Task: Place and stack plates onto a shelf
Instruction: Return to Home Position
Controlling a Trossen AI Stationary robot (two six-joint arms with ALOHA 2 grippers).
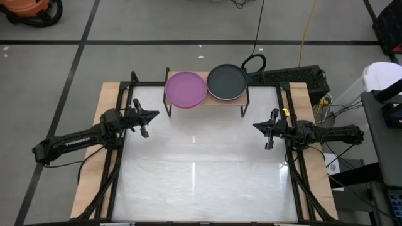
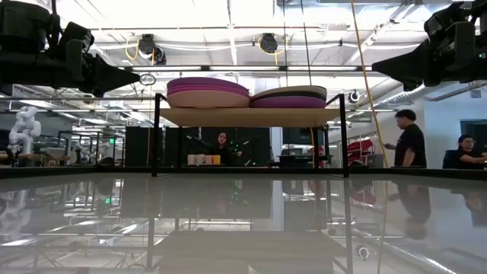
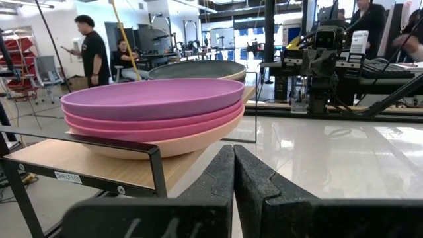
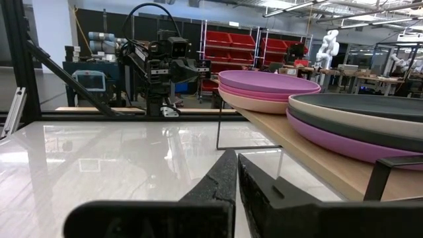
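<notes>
The shelf point(image 1: 205, 99), a light-wood board on thin black legs, stands at the table's far edge. Two stacks of plates rest on it. The left stack point(image 1: 185, 88) has a purple plate on top, pink and beige below point(image 3: 155, 112). The right stack point(image 1: 227, 82) has a dark grey plate on top, with beige and purple below point(image 4: 360, 122). My left gripper point(image 1: 154, 115) hovers shut over the table's left side, above table height. My right gripper point(image 1: 257, 126) hovers shut over the right side. Neither holds anything.
The white glossy table top point(image 1: 201, 163) spreads between both arms. A black frame point(image 1: 119, 125) runs along the table's sides. People stand and sit in the room beyond the far edge point(image 2: 409, 137). A keyboard-like black unit point(image 1: 289, 76) lies to the right of the shelf.
</notes>
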